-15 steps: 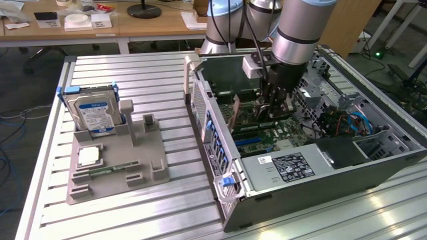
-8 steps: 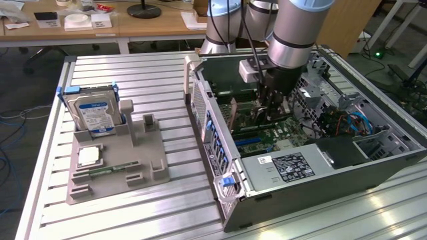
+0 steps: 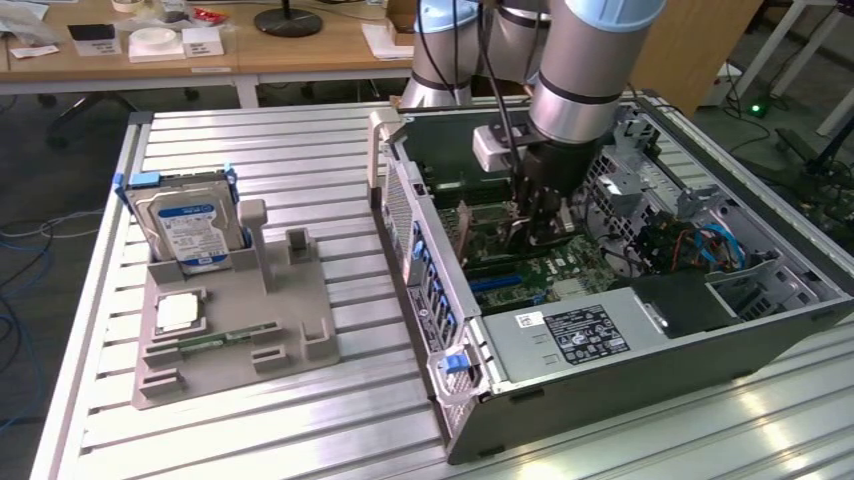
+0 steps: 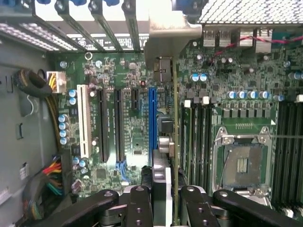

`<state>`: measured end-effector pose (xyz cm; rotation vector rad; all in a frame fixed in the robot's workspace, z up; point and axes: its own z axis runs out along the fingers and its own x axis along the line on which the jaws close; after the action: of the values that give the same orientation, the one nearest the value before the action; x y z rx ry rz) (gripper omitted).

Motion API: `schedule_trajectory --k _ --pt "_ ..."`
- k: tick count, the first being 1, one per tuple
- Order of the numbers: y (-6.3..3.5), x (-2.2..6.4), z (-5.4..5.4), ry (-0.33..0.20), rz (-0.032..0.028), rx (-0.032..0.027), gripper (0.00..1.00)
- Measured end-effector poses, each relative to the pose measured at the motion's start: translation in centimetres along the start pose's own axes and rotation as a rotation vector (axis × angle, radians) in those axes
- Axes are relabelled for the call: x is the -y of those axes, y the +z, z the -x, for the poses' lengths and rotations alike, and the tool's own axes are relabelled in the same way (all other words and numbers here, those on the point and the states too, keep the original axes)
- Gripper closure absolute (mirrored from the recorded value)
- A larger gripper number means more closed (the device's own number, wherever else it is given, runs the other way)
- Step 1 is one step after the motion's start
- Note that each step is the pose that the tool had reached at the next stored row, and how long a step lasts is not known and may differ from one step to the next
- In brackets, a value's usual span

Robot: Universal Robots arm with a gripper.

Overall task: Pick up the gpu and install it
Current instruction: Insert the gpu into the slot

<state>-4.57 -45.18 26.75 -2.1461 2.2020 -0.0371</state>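
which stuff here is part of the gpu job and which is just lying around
Job in hand: gpu, the gripper shut on it, computer case, motherboard.

Lying about: hard drive, memory stick, processor chip, grey holder under them.

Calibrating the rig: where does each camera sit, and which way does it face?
Exterior view: above the table, looking down at the open computer case; the arm and gripper show.
Wrist view: on the wrist, looking along the gripper fingers and held gpu onto the motherboard.
Both share the gripper and motherboard.
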Motion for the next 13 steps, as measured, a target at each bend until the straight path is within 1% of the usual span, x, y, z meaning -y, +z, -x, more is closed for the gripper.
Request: schedule_trajectory --k 6,9,13 --pt "0.51 -0.27 -0.25 0.000 -0.0001 0.0005 0.72" --pt "0.71 -0.79 -0.27 0.000 -0.0001 0.0002 0.72" --pt "1.05 -0.95 -0.51 0.000 0.0001 0.0002 0.72"
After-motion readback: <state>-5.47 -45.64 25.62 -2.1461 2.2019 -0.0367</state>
